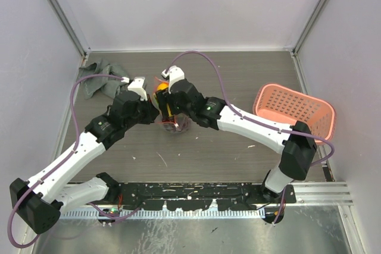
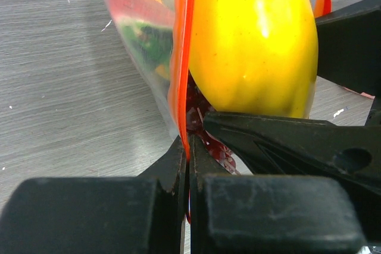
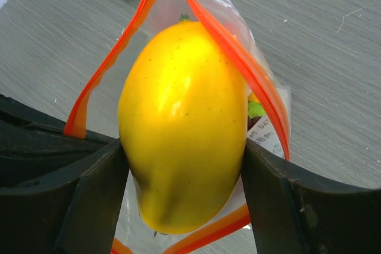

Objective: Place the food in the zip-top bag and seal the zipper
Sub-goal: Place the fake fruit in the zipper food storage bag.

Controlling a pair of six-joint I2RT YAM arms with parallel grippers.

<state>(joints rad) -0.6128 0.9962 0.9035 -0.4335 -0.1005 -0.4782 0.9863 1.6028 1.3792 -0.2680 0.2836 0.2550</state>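
The left gripper (image 2: pixel 186 153) is pinched fully closed on the zipper (image 2: pixel 181 57) of the zip-top bag (image 2: pixel 128 69). Just beside it, the right gripper (image 3: pixel 184 165) has its jaws set wide, clamped on a yellow fruit (image 3: pixel 178 123) that the bag's open mouth rings. Deeper inside the bag lie a red piece (image 2: pixel 128 1) and a green piece (image 2: pixel 149 43). A pink basket (image 1: pixel 294 111) sits right of the bag, and a grey cloth (image 1: pixel 101 81) lies beyond it to the left.

White-and-black arms (image 1: pixel 83 147); purple cables (image 1: pixel 202 56)
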